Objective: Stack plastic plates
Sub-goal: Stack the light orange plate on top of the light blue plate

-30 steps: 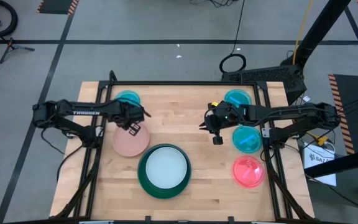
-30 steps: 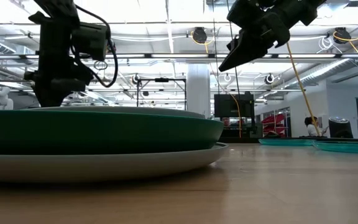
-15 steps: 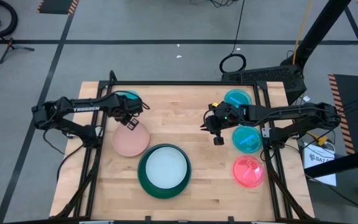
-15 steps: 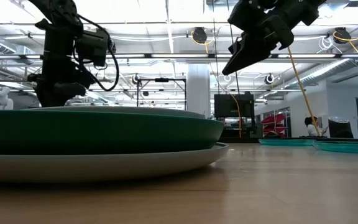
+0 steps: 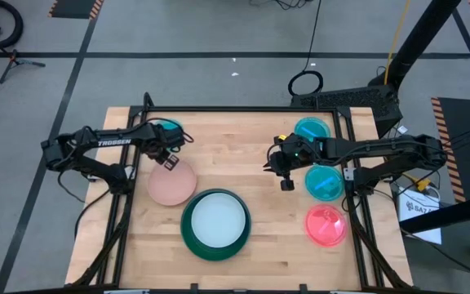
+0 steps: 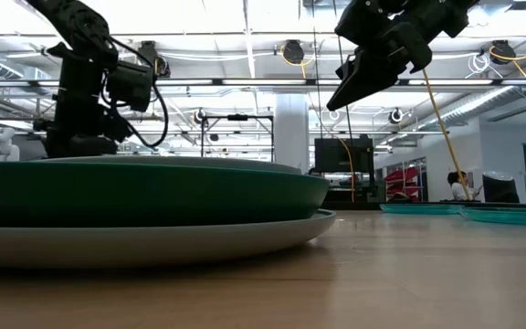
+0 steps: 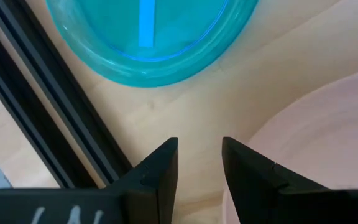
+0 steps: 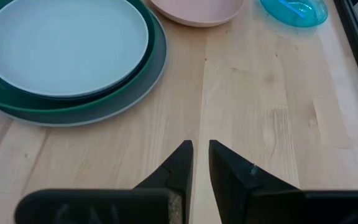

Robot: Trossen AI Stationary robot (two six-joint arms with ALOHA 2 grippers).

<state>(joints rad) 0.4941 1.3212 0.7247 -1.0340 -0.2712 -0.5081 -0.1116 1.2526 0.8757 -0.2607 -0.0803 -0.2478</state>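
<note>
Two black arms (image 5: 104, 145), white lettering, looping cables.
</note>
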